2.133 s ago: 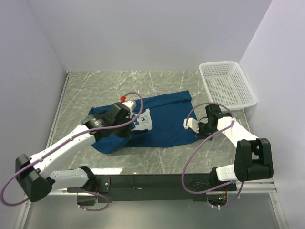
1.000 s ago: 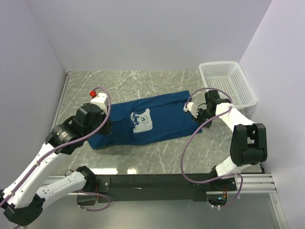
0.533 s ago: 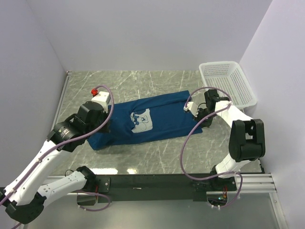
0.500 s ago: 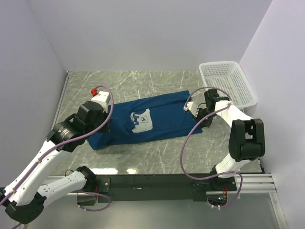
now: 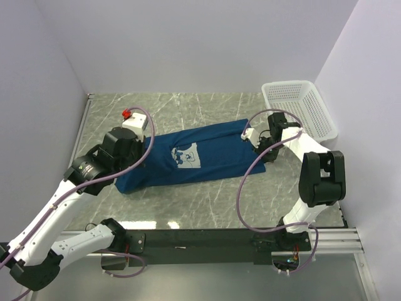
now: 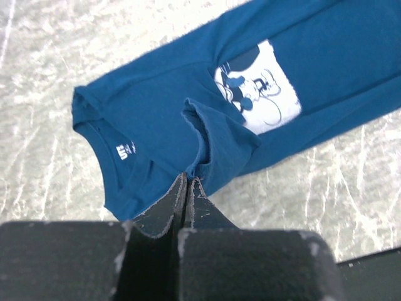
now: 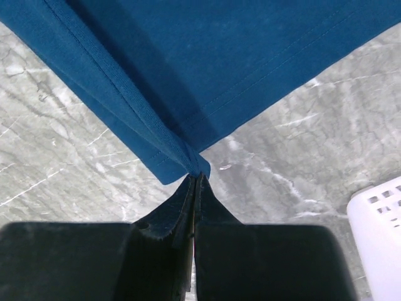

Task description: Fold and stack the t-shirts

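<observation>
Your left gripper [image 6: 188, 183] is pinched tight on a raised fold of the blue t-shirt [image 6: 156, 106] near the collar, jaws meeting with no gap. Your right gripper [image 7: 196, 177] is clamped just as tight on the hem corner at the far end. Between them the shirt lies stretched across the marble table [image 5: 207, 108], running from 9 to 3 o'clock, cartoon print [image 5: 187, 158] facing up. At 1 o'clock from the right gripper stands the white basket [image 5: 287, 84], with the shirt wholly outside it.
</observation>
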Controlling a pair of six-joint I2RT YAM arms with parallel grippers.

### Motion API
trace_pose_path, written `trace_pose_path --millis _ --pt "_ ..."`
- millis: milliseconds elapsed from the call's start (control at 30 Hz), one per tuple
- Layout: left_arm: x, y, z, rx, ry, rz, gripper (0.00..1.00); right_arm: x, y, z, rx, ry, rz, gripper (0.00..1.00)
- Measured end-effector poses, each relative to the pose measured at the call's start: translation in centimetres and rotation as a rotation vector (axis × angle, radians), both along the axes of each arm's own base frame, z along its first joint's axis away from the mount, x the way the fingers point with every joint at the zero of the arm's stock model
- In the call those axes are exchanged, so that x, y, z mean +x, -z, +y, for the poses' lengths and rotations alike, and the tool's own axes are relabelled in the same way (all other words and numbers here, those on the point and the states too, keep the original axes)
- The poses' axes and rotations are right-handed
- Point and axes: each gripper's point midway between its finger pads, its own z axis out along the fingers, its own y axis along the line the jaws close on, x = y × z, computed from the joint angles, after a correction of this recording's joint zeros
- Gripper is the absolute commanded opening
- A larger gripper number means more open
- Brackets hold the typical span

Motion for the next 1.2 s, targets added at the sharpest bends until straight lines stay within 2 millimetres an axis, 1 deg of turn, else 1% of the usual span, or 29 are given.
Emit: trace_pose_path --millis 300,433,567,767,1000,1200 --pt "2.0 -1.1 0.3 0.056 0.004 -0.094 0.01 1.4 -0.6 0.2 0.008 0.017 -0.015 0.0" --pt "2.7 -0.8 0.2 0.083 0.018 -0.12 0.01 1.7 -0.7 0.2 0.01 0.023 -0.016 0.0" --pt "3.2 -0.4 0.3 0.103 0.022 -0.131 0.01 1.9 -0.3 0.2 0.011 0.027 -0.004 0.0" --pt "3.6 0.3 0.4 0.122 0.026 -0.133 0.01 2.0 0.1 0.3 0.011 0.033 0.011 0.0" --pt "4.0 0.2 0.6 0.118 0.011 -0.142 0.01 2.7 -0.5 0.4 0.016 0.037 -0.008 0.0" --pt "4.1 0.3 1.0 0.124 -0.007 -0.141 0.01 2.7 -0.3 0.4 0.017 0.045 -0.001 0.0"
